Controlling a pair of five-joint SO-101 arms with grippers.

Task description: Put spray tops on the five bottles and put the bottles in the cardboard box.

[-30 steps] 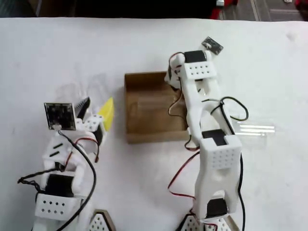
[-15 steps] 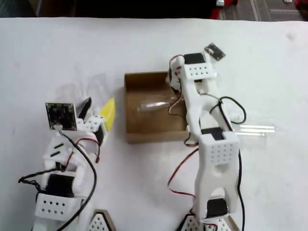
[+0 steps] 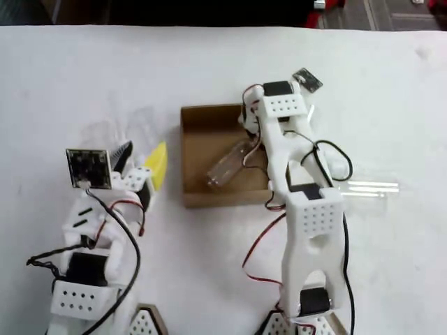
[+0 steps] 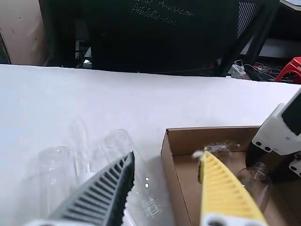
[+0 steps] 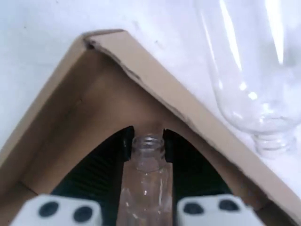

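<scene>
From above, the cardboard box [image 3: 199, 129] sits on the white table [image 3: 84, 70] between the two arms. A clear bottle [image 3: 225, 166] lies slanted inside it, its upper end under the right gripper [image 3: 248, 143], which hangs over the box's right side. A second bottle [image 3: 370, 187] lies on the table on the far side of the right arm [image 3: 311, 230], well apart from the box. The left gripper [image 3: 138, 158] rests just beside the box's left wall with its grey and yellow fingers apart. In the left wrist view, the left gripper [image 4: 164, 183] is spread wide and holds nothing. Two more bottles [image 4: 117, 141] lie on the table between and beyond its fingers, just outside the box [image 4: 188, 136]. The bottle [image 4: 256, 176] in the box shows past the yellow finger, under the right arm's white body. In the right wrist view, the right gripper [image 5: 146, 141] is clamped on the bottle [image 5: 146, 188]. The bottle's open neck carries no spray top and points toward an inner corner of the box [image 5: 117, 56]. A bare-necked bottle [image 5: 244, 70] lies on the table just outside that wall
</scene>
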